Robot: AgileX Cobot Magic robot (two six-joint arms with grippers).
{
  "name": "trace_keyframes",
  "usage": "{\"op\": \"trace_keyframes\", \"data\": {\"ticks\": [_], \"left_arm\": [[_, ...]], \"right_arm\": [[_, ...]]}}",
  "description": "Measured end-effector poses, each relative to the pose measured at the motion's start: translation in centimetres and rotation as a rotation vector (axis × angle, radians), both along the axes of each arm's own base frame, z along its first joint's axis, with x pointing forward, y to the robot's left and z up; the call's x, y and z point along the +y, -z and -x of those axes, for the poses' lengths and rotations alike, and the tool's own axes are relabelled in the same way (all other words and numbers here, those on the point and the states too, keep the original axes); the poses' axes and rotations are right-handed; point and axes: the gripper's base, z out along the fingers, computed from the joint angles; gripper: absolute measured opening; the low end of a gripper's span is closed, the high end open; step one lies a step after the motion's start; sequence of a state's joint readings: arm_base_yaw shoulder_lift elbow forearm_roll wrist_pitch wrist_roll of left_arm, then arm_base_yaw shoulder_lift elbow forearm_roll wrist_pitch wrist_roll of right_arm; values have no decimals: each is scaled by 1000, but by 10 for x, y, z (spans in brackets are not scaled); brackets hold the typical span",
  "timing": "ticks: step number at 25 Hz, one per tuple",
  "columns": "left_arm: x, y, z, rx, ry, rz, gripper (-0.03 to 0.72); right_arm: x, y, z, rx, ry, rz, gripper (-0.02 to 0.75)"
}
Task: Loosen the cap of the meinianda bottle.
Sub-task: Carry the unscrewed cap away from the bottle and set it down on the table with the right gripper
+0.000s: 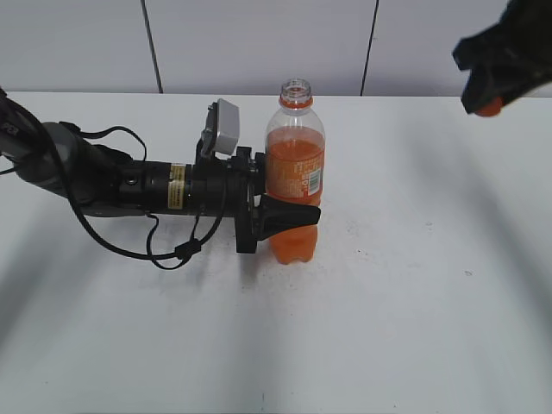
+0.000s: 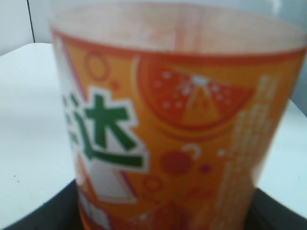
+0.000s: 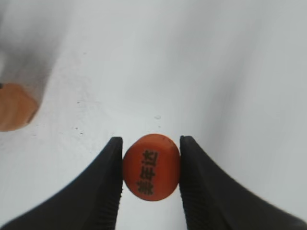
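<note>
The meinianda bottle [image 1: 294,172] stands upright on the white table, its neck open with no cap on it, the orange neck ring showing. My left gripper [image 1: 280,207] is shut on the bottle's lower body from the left. The left wrist view is filled by the orange label [image 2: 177,129]. My right gripper [image 1: 486,90] is high at the upper right, away from the bottle, and shut on the small orange cap [image 1: 489,107]. In the right wrist view the cap [image 3: 151,166] sits pinched between the two black fingers, dark characters on its top.
The white table [image 1: 414,302] stretches around the bottle. A grey panelled wall [image 1: 259,43] runs behind it. An orange blur [image 3: 14,106] shows at the left edge of the right wrist view.
</note>
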State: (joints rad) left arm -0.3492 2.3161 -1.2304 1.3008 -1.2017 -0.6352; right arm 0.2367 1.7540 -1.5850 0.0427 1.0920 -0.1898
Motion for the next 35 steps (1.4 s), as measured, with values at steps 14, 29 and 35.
{"op": "trace_keyframes", "data": {"ticks": [14,29,35], "left_arm": [[0,0,0,0,1,2,415],[0,0,0,0,2,2,415],[0,0,0,0,2,2,415]], "right_arm": [[-89,143,37,-15,360,-86,269],[-88,195,31,84,405,-90,273],[-87,198,33,115,421,-104,404]]}}
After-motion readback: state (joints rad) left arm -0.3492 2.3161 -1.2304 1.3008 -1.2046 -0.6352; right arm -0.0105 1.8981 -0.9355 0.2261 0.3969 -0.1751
